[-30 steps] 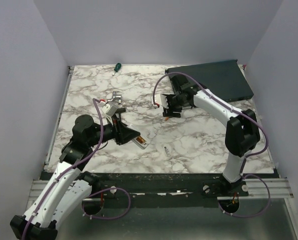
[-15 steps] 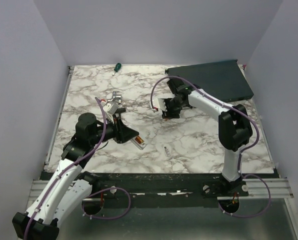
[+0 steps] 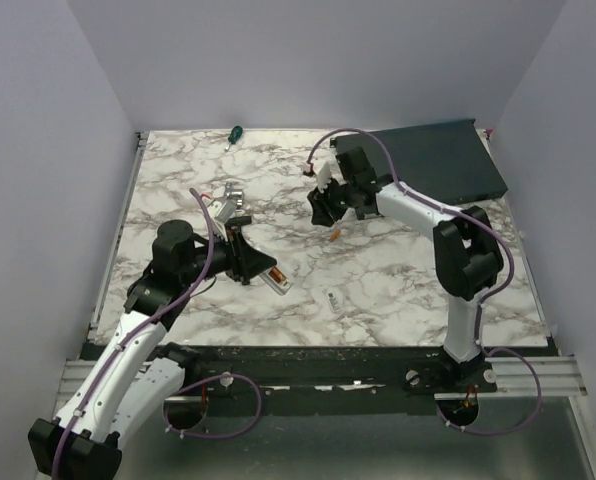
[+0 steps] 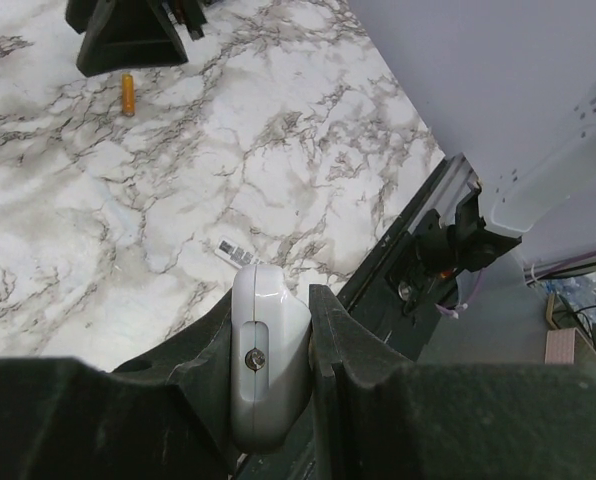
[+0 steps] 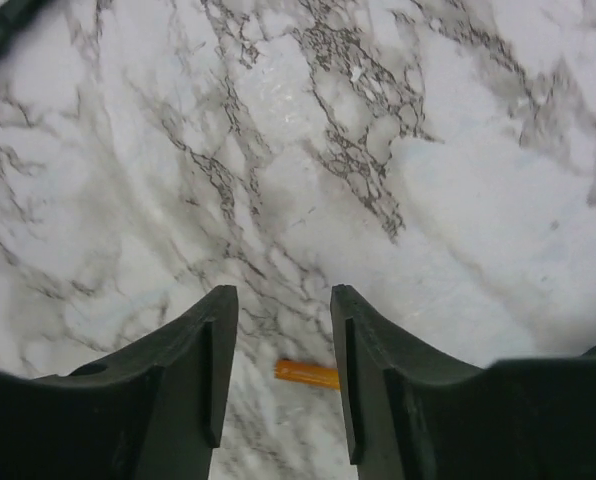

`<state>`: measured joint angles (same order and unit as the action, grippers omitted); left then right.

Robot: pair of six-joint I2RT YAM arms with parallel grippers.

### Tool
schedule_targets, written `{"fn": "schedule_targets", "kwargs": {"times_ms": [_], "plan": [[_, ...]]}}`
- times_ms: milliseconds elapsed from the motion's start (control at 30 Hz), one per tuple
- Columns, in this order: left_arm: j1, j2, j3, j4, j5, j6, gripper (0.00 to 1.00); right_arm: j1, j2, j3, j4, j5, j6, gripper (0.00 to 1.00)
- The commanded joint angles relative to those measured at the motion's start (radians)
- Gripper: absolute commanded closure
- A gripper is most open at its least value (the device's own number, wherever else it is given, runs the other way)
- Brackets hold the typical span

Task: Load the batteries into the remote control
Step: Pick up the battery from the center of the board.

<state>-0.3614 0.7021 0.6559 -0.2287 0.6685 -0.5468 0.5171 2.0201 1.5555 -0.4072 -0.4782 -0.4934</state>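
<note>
My left gripper (image 3: 258,271) is shut on the white remote control (image 3: 278,281), holding it above the near-left marble. In the left wrist view the remote's end (image 4: 269,350) with a small screw sits squeezed between the fingers (image 4: 353,360). One orange battery (image 3: 335,236) lies loose on the marble at mid-table. My right gripper (image 3: 321,214) hovers just beyond it, open. In the right wrist view that battery (image 5: 307,374) lies flat below the gap between the fingers (image 5: 193,360), partly hidden by the right one, touching neither.
A silver metal bracket (image 3: 230,199) lies behind the left gripper. A green-handled screwdriver (image 3: 234,132) sits at the far edge. A large dark flat box (image 3: 433,158) fills the far right corner. A small white piece (image 3: 333,299) lies near the front.
My right gripper has swung slightly left while its jaws narrowed, and the orange battery now shows on the marble beside it. The left gripper with the remote has barely shifted.
</note>
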Motion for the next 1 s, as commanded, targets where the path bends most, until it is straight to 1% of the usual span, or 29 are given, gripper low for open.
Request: {"fn": "schedule_targets", "kwargs": {"times_ms": [0,33,133,167,200,267,400,533,700,833,967], "plan": [[0.018,0.035,0.061,0.004,0.018,0.004,1.0,-0.003,-0.128,-0.147,0.279,0.171,0.617,0.47],[0.021,0.044,0.065,0.007,0.022,0.005,1.0,-0.003,-0.132,-0.138,0.248,0.261,0.714,0.42],[0.03,0.061,0.075,0.009,0.03,0.01,1.0,-0.004,-0.11,-0.028,0.01,0.428,0.895,0.42],[0.033,0.068,0.077,0.011,0.029,0.01,1.0,-0.004,-0.115,-0.028,-0.026,0.509,0.972,0.41],[0.035,0.073,0.077,0.015,0.032,0.01,1.0,-0.003,-0.134,-0.053,-0.027,0.544,1.029,0.4],[0.042,0.083,0.081,0.02,0.039,0.011,1.0,-0.002,-0.165,-0.121,0.006,0.562,1.101,0.38],[0.052,0.094,0.085,0.024,0.054,0.013,1.0,-0.002,-0.166,-0.176,-0.022,0.614,1.224,0.36],[0.059,0.092,0.07,0.032,0.067,0.008,1.0,0.0,-0.162,-0.228,0.006,0.617,1.281,0.36],[0.067,0.077,0.056,0.039,0.074,0.002,1.0,0.005,-0.142,-0.251,0.043,0.63,1.309,0.36],[0.076,0.076,0.056,0.045,0.083,0.001,1.0,0.027,-0.08,-0.205,0.019,0.637,1.298,0.4],[0.083,0.07,0.052,0.044,0.088,0.001,1.0,0.058,-0.035,-0.17,-0.007,0.654,1.28,0.46]]}}
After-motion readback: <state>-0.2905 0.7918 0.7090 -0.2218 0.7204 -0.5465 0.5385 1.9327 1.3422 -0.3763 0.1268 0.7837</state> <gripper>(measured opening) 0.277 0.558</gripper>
